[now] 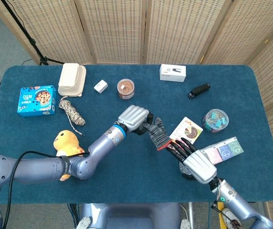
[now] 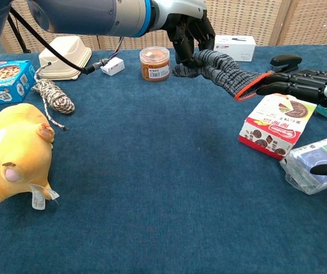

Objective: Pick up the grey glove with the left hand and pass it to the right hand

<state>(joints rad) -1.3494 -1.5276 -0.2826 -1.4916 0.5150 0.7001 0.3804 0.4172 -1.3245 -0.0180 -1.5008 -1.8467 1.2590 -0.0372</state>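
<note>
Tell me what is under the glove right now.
The glove hangs above the table, held by the left hand. Bare blue tabletop lies below it. Its orange cuff reaches the right hand's fingertips; whether they touch is unclear.

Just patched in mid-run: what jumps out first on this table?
The left hand holds the grey glove up over mid-table, its orange cuff nearly at the outstretched fingers of the right hand, which holds nothing. Next, the yellow plush toy lying at the near left edge.
</note>
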